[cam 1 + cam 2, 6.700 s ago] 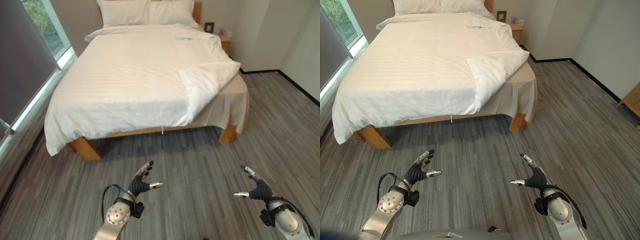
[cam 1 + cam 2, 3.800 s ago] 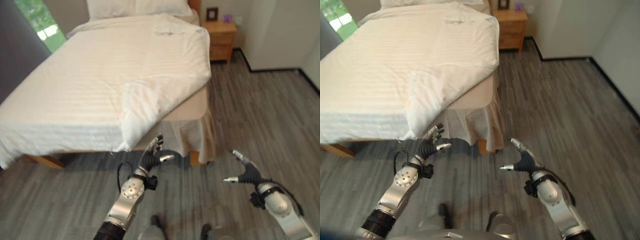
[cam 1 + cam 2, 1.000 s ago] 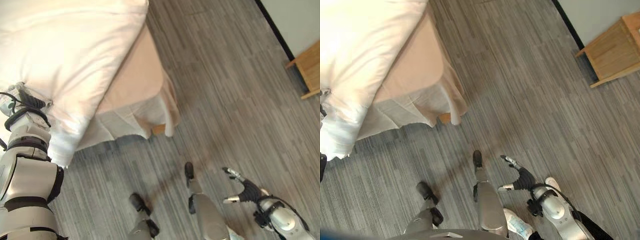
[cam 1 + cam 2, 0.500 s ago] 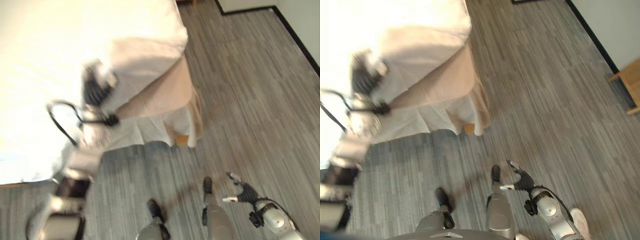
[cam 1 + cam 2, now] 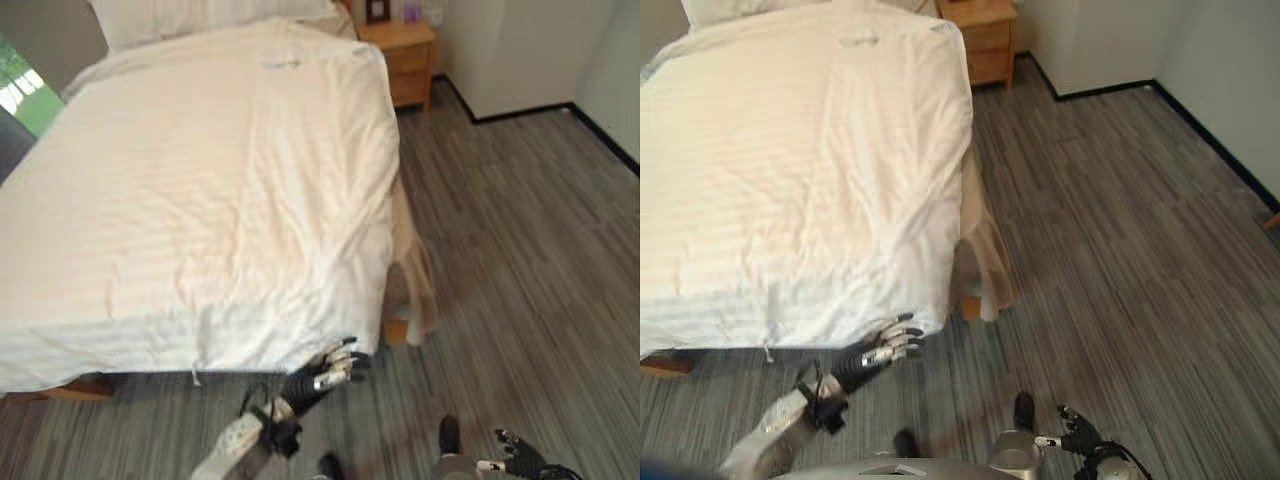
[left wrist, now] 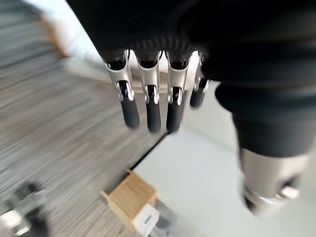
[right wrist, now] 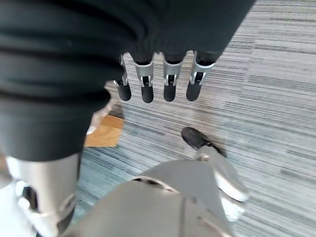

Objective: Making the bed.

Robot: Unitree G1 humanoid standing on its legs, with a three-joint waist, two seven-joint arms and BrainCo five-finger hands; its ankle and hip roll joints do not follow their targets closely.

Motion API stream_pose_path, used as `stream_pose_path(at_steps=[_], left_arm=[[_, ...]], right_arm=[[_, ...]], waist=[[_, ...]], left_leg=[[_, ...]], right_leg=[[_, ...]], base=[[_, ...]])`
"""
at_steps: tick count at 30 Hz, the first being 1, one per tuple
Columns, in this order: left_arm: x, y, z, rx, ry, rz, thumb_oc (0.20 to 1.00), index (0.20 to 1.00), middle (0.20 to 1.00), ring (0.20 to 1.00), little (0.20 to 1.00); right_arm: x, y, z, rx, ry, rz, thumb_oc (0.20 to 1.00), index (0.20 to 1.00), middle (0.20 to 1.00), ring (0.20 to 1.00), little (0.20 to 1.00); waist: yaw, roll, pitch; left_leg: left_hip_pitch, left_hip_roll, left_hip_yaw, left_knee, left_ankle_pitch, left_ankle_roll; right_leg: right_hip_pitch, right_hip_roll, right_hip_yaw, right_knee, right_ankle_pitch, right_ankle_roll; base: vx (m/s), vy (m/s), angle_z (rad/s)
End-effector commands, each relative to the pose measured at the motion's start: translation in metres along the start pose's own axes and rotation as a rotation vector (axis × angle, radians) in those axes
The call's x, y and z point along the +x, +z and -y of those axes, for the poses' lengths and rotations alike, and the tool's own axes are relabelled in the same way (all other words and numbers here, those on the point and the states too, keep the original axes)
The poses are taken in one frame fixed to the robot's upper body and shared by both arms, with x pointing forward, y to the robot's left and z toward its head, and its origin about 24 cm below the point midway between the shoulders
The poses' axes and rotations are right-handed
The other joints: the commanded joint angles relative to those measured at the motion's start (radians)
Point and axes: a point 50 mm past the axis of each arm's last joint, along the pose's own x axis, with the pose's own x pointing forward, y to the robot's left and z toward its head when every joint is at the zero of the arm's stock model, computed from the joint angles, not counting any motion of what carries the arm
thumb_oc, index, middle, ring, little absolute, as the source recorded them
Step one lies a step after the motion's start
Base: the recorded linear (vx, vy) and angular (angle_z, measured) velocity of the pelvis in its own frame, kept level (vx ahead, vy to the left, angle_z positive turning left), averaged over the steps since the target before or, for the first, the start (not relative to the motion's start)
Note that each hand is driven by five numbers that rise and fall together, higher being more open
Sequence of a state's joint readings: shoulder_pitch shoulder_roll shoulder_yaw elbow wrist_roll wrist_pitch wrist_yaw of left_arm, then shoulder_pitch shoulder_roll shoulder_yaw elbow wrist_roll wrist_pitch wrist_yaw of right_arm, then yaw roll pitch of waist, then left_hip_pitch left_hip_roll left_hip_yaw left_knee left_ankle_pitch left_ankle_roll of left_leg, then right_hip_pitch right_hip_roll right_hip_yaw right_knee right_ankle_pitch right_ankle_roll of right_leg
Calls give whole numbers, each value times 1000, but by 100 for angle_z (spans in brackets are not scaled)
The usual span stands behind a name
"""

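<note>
Bedroom: white duvet (image 5: 200,190) lies flat over bed (image 5: 405,235), nearly made. Your left hand (image 5: 318,372) and right hand (image 5: 520,460) open, empty; corner smoothing remains.

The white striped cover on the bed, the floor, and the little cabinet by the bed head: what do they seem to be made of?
The white striped bed cover looks like soft woven cloth, likely cotton: it creases and drapes over the edge, with faint tone-on-tone stripes. The grey streaked floor could be carpet tile or vinyl plank; its matte finish leaves that open. The small light-brown bedside cabinet looks like smooth-finished wood, or wood veneer.
</note>
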State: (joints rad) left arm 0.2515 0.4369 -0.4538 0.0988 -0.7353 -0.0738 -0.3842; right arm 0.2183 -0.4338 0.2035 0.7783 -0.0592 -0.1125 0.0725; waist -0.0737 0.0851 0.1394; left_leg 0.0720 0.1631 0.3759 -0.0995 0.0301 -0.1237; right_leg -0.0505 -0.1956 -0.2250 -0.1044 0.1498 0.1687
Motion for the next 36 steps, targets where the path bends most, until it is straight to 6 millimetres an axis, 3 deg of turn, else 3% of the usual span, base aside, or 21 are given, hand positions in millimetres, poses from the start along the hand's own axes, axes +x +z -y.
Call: stream_pose_path(at_steps=[1,3,7,9,11,15,16,17,19,20,21,24,26,27,32,36], left_arm=[[18,32,7,145,-53,83,1000,1000,1000,1000,1000],[27,24,17,153,-90,48,1000,1000,1000,1000,1000],[39,28,32,166,-133,53,1000,1000,1000,1000,1000],[39,30,36,186,-159,48,1000,1000,1000,1000,1000],[33,28,34,201,-178,19,1000,1000,1000,1000,1000],[16,11,13,201,-124,-78,1000,1000,1000,1000,1000],[16,11,13,201,-125,-78,1000,1000,1000,1000,1000],[-3,6,-6,182,-27,-97,1000,1000,1000,1000,1000],[-20,-1,-19,126,66,-107,1000,1000,1000,1000,1000],[-35,-10,-30,58,164,-120,1000,1000,1000,1000,1000],[-35,-10,-31,58,165,-119,1000,1000,1000,1000,1000],[-51,-13,-43,28,288,-108,1000,1000,1000,1000,1000],[-55,-15,-48,32,342,-109,1000,1000,1000,1000,1000],[-61,-17,-55,42,414,-110,1000,1000,1000,1000,1000],[-65,-20,-62,44,506,-108,1000,1000,1000,1000,1000],[-68,-14,-69,50,584,-71,1000,1000,1000,1000,1000]], right_arm=[[5,18,2,88,-45,76,1000,1000,1000,1000,1000],[6,19,3,100,-60,75,1000,1000,1000,1000,1000],[6,18,15,104,-143,52,1000,1000,1000,1000,1000],[4,14,36,111,-248,26,1000,1000,1000,1000,1000],[-2,18,73,111,-408,29,1000,1000,1000,1000,1000],[-30,59,142,74,-684,207,1000,1000,1000,1000,1000],[-30,59,142,74,-685,206,1000,1000,1000,1000,1000],[-46,88,166,11,-790,313,1000,1000,1000,1000,1000],[-58,116,180,-50,-856,408,1000,1000,1000,1000,1000],[-71,151,185,-145,-900,526,1000,1000,1000,1000,1000],[-71,152,185,-146,-899,528,1000,1000,1000,1000,1000],[-90,198,184,-224,-926,702,1000,1000,1000,1000,1000],[-93,217,178,-219,-916,778,1000,1000,1000,1000,1000],[-101,244,171,-241,-903,884,1000,1000,1000,1000,1000],[-102,271,161,-265,-874,958,1000,1000,1000,1000,1000],[-85,285,157,-268,-819,921,1000,1000,1000,1000,1000]], waist=[[-6,-59,17],[-18,-59,18],[-29,-57,15],[-31,-57,12],[-28,-59,6],[-18,-63,-5],[-18,-62,-6],[0,-65,-10],[19,-67,-10],[43,-72,-12],[41,-73,-13],[77,-83,-13],[92,-91,-13],[119,-99,-14],[155,-115,-13],[202,-129,-7]], left_leg=[[-45,12,-30,12,59,-21],[-40,13,-28,12,56,-22],[-35,13,-23,12,54,-17],[-27,12,-26,12,47,-15],[-24,11,-30,12,45,-13],[-17,4,-41,12,31,-9],[-21,4,-42,12,34,-8],[-24,1,-53,12,33,-6],[-23,-2,-61,12,27,-4],[-28,-5,-72,12,27,-1],[-32,-5,-72,12,31,0],[-39,-10,-91,12,28,3],[-50,-12,-107,12,33,6],[-54,-15,-121,12,30,7],[-67,-20,-142,12,36,12],[-83,-25,-159,12,41,12]], right_leg=[[71,-73,8,17,-66,44],[73,-71,11,17,-70,45],[70,-68,19,17,-66,46],[81,-70,15,17,-70,49],[87,-71,14,17,-65,50],[105,-73,3,17,-69,56],[102,-73,3,17,-66,55],[110,-75,-8,17,-66,55],[118,-78,-18,17,-68,58],[122,-79,-29,17,-68,59],[119,-79,-29,17,-65,58],[135,-82,-52,17,-71,58],[140,-83,-67,17,-70,57],[153,-85,-83,17,-76,57],[162,-86,-106,17,-76,56],[162,-87,-124,17,-73,56]], base=[[1,-92,11],[-12,-77,2],[-3,-51,-12],[25,-32,-7],[14,-10,-2],[37,13,8],[25,24,9],[13,31,3],[30,51,13],[10,37,19],[8,34,21],[8,23,18],[-2,30,42],[-1,36,35],[4,18,28],[-19,3,11]])
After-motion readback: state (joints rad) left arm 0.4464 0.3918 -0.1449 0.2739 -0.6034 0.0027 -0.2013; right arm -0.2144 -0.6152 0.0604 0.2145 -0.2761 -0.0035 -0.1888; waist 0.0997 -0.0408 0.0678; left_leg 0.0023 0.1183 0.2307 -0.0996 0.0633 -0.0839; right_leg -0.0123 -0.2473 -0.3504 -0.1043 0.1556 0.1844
